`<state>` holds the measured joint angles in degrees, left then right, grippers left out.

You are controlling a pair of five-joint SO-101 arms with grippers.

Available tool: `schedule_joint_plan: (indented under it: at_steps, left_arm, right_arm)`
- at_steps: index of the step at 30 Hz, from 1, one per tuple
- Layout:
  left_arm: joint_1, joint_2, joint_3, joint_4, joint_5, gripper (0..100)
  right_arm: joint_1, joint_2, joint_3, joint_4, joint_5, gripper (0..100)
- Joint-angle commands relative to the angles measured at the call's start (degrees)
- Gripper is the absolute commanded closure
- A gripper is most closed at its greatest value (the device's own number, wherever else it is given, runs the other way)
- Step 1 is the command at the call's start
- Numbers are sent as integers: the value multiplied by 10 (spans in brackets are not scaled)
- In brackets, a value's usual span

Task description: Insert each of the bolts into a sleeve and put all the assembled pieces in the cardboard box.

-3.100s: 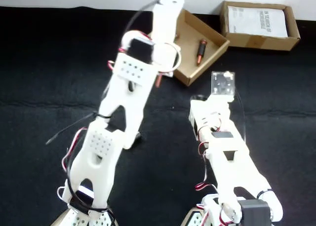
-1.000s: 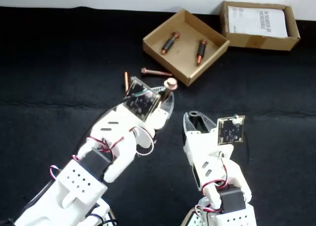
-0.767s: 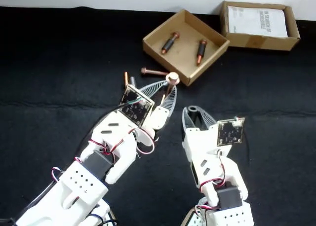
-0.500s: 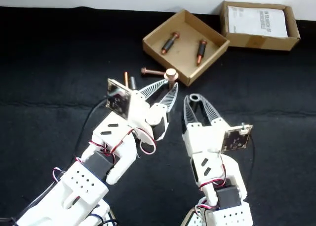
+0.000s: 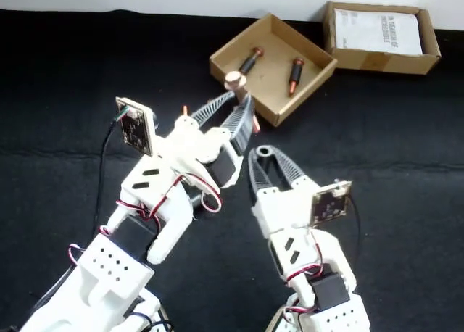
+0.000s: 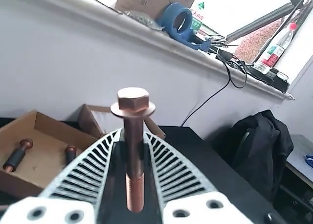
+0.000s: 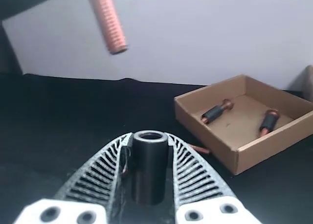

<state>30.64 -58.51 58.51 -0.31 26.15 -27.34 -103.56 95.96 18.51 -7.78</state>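
Two grippers are seen from above over the black table [image 5: 72, 71]. A copper bolt [image 5: 233, 81] is clamped upright between the fingers of the left gripper [image 5: 235, 100], its head raised just beside the near wall of the cardboard box [image 5: 274, 64]. A black sleeve [image 5: 262, 151] is gripped by the right gripper [image 5: 264, 158], near the left one. Two assembled pieces [image 5: 250, 59] are laid in the box, and a second box [image 5: 341, 56] is set just beyond it. In the left wrist view, the bolt [image 6: 132, 150] is pinched head-up by the left gripper [image 6: 132, 132], with the cardboard box [image 6: 39, 145] behind. In the right wrist view, the sleeve [image 7: 149, 165] is held upright, open end up, by the right gripper [image 7: 149, 136]; the bolt's threaded end [image 7: 108, 23] is seen above it, and a loose bolt [image 7: 196, 148] is lying against the box [image 7: 244, 121].
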Motion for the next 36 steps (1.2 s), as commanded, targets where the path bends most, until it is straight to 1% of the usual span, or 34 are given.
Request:
schedule_joint_plan:
  at_steps: [1,3,5,11,18,20,23,26,30,36]
  left_arm:
    - [60,-15,-33,38,-98,991]
    - [80,-15,-28,59,-139,991]
    - [84,-15,-21,67,-150,991]
    - [80,-15,-12,69,-151,991]
    - [40,-7,-10,67,-152,991]
    - [22,22,-15,66,-152,991]
    - [4,80,-53,68,-149,991]
    - [6,108,-79,69,-148,991]
    - [21,110,-80,69,-148,991]
    - [21,109,-80,69,-148,991]
  right_arm:
    - [-7,-12,74,3,-3,991]
    - [-7,-12,74,4,-3,991]
    - [-7,-12,74,4,-3,991]
    - [-6,-13,74,5,-3,991]
    - [-7,-13,74,5,-3,991]
    - [-7,-13,74,5,-3,991]
    - [-7,-13,74,5,-3,991]
    - [-7,-13,74,5,-3,991]
    - [-7,-13,74,5,-3,991]
    - [-7,-10,74,5,-3,991]
